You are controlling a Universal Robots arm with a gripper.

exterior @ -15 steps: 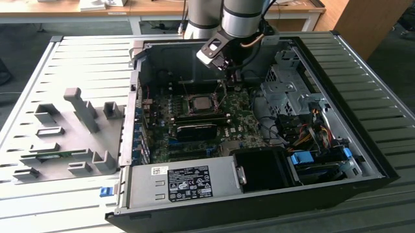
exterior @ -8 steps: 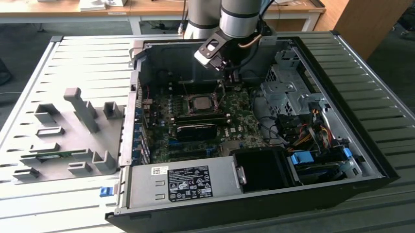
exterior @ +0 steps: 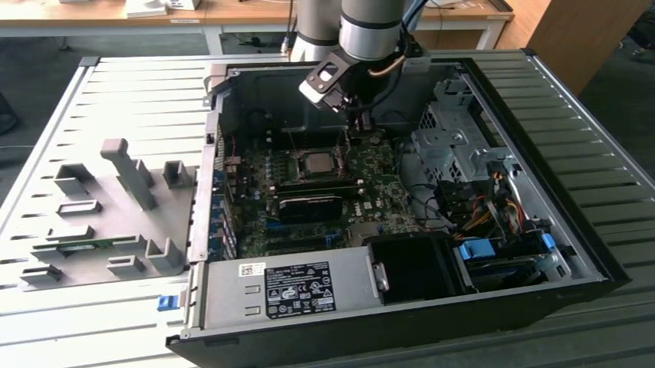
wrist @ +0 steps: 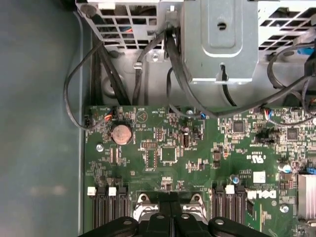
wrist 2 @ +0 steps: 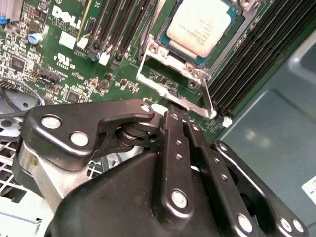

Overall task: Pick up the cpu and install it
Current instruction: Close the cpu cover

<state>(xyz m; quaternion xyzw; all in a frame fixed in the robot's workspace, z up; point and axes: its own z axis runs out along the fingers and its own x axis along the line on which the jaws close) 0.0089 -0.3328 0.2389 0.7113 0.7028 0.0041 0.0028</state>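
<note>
While cpu (wrist 2: pixel 197 27) sits in socket (wrist 2: pixel 168 57) | silver-grey top (square) | jaws seemingly together, just beside

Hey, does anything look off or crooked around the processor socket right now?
Nothing clearly askew: the cpu lies flat and seated. The metal retaining frame beside it looks swung open, not clamped over it.
</note>
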